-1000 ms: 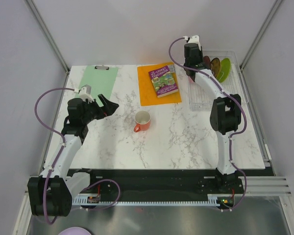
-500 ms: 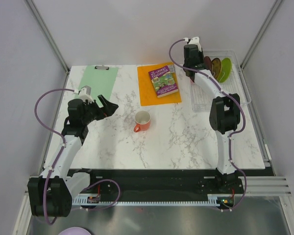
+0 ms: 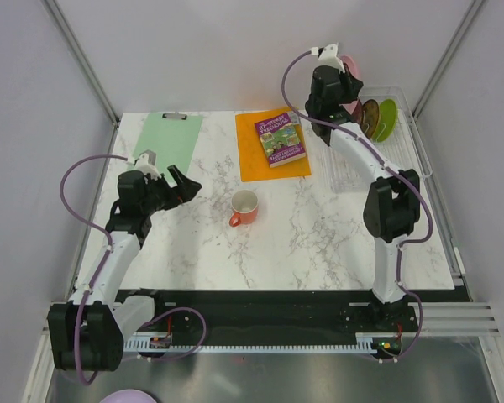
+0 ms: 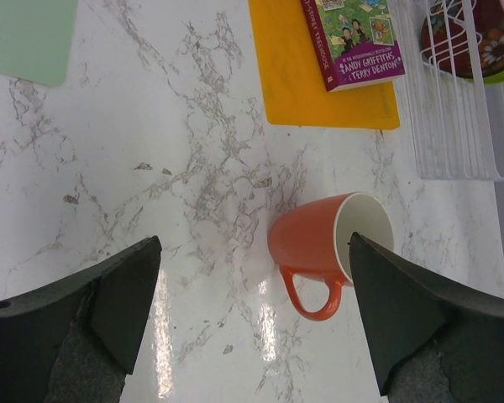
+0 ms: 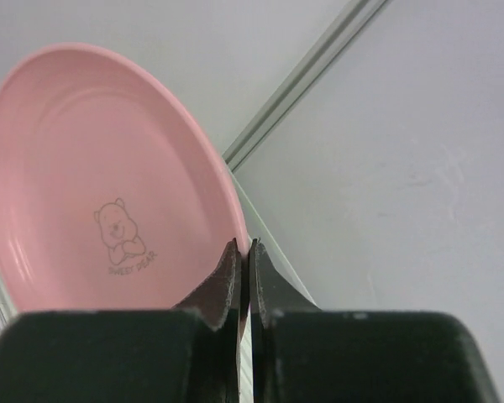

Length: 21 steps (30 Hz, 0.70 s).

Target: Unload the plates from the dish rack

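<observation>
Looking from above, we see the right gripper (image 3: 343, 77) grasping the pink plate (image 3: 349, 65) above the dish rack (image 3: 353, 164), where three plates (image 3: 371, 115) stand on edge. At the left wrist, the left gripper (image 4: 254, 243) is released, with the orange mug (image 4: 319, 243) on the table beyond its spread fingers. At the right wrist, both fingers pinch the plate's rim, with the plate to their left.

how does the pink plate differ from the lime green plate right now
The pink plate is pinched at its rim by the right tool, above the dish rack; the lime green plate stands on edge in the rack. The pink plate bears a small bear print; the green plate looks plain. Both are round.
</observation>
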Tool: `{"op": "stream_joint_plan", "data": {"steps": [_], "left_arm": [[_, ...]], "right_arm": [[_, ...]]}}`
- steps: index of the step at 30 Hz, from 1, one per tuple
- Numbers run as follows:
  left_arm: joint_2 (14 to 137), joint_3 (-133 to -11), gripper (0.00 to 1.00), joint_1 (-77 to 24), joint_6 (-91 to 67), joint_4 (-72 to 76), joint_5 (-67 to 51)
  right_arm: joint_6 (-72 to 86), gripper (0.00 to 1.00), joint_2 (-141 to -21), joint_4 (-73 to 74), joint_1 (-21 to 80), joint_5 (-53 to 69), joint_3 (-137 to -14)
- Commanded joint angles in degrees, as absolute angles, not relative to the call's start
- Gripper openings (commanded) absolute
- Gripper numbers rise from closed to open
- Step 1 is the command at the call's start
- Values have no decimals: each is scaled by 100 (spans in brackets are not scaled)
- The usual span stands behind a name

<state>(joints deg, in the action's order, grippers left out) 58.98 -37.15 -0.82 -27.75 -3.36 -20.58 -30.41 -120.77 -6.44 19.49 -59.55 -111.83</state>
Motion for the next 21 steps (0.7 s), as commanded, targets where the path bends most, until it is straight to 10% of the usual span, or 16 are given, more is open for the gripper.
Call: {"op": "stream_joint_plan", "data": {"steps": [1,9,21], "left_arm": [[5757,-3973,100,-53,-2795,-501,-1968],[5678,-3876,100,-53,-3014,-80,-2802],[5291,-3226,96,-62,-3621,1195,-3296]], "right_arm": [[-3649,0,-11278,-1654,2223,-6469,-10881],[-705,0,-9197,1053,2627,-4580,-9768],[1300,0,-8121,1406,3726,-2578,-7964]]}}
